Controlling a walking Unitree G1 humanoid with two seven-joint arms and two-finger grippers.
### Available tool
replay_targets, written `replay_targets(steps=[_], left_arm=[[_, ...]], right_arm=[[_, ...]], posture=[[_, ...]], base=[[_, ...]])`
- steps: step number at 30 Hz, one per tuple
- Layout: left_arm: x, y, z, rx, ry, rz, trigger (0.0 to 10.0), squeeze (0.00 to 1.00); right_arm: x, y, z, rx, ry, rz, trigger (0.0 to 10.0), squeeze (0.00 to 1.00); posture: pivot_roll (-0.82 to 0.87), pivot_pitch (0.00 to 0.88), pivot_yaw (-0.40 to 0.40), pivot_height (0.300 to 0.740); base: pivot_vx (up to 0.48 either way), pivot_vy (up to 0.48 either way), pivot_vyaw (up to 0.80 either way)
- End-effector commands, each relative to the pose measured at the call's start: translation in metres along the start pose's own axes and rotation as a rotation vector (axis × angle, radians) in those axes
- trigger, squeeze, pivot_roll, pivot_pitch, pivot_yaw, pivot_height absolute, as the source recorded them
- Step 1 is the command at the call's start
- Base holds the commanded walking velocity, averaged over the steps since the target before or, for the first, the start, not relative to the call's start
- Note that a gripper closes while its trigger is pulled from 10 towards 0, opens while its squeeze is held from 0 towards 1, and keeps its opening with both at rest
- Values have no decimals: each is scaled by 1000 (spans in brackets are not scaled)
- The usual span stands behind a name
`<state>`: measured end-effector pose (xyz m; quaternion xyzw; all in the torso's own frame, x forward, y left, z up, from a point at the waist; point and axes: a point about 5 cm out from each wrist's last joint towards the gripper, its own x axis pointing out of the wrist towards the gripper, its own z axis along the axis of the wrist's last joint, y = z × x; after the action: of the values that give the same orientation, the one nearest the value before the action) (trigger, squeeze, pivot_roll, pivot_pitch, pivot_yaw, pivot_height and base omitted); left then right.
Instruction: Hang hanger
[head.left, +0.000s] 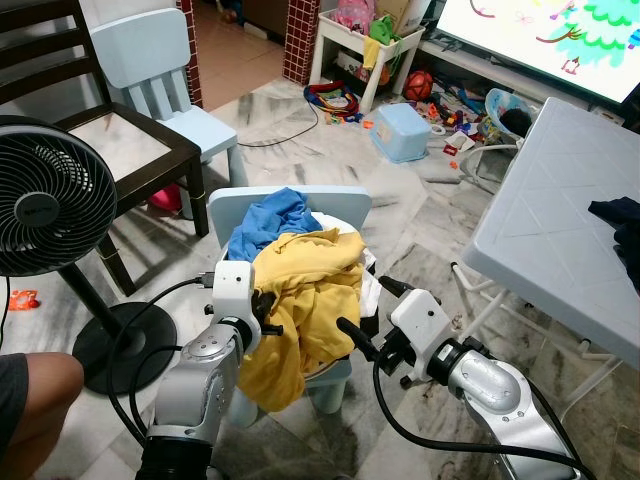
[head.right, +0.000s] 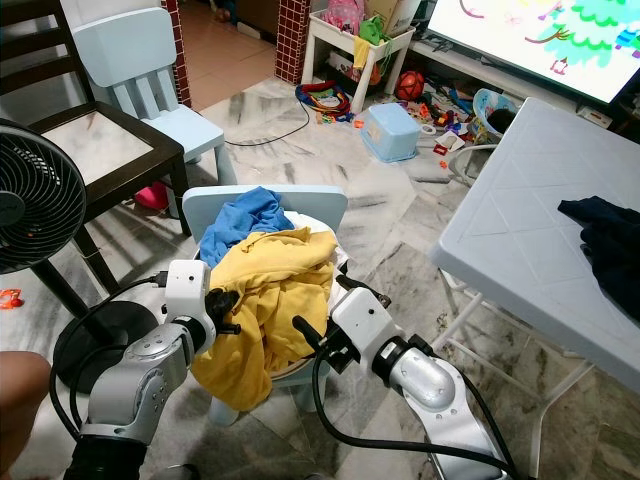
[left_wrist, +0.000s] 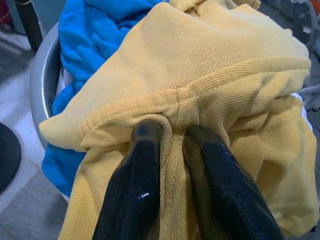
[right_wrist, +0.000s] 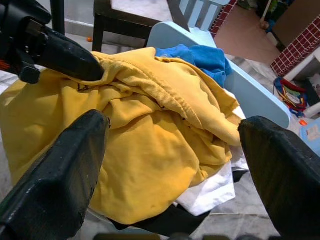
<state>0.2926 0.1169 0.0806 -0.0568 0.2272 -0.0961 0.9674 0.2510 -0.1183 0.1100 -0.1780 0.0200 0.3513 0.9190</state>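
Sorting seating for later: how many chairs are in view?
3. A small pale-blue plastic chair piled with clothes stands before the robot; a second pale-blue plastic child's chair is further back on the left; a dark wooden chair stands beside that one.

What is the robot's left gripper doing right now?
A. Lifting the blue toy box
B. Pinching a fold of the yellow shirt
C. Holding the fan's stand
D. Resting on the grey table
B: in the left wrist view the left gripper has its two black fingers closed on a fold of the yellow shirt heaped on the small blue chair.
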Motion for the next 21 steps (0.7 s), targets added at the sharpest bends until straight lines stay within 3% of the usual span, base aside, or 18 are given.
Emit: replay_targets(steps=[1,2,8,9,10,11,21], left_arm=[[2,-2,-2,-16,2,-16,10000,808],[2,-3,-1,-22,-2,-23,10000,1000],[3,-4,0,-11,-8,-20,10000,1000],[3,-3,0,-9,-9,-15,10000,525],[3,-3,0,-8,-10,-12,10000,525],[3,-3,0,-8,-11,-16,10000,0],[10,-5,1,6,0,-51,10000,0]], right_arm=[[-1,-1,-2,-11,8,2,10000,0],[-2,-1,-2,-12,8,1,10000,0],[-2,-1,-2,-13,8,1,10000,0],[-2,-1,-2,-13,8,1,10000,0],[-2,-1,-2,-13,7,1,10000,0],[-2,0,-2,-13,8,3,10000,0],[-2,1,-2,-17,6,8,10000,0]], posture=[[-37,112,-179,740],[-37,112,-179,740],[-35,113,-178,740],[-36,115,-178,740],[-35,116,-179,740],[-35,118,-180,740],[-40,119,-182,740]], base=[[0,0,0],[0,0,0],[0,0,0],[0,0,0],[0,0,0],[0,0,0],[0,0,0]])
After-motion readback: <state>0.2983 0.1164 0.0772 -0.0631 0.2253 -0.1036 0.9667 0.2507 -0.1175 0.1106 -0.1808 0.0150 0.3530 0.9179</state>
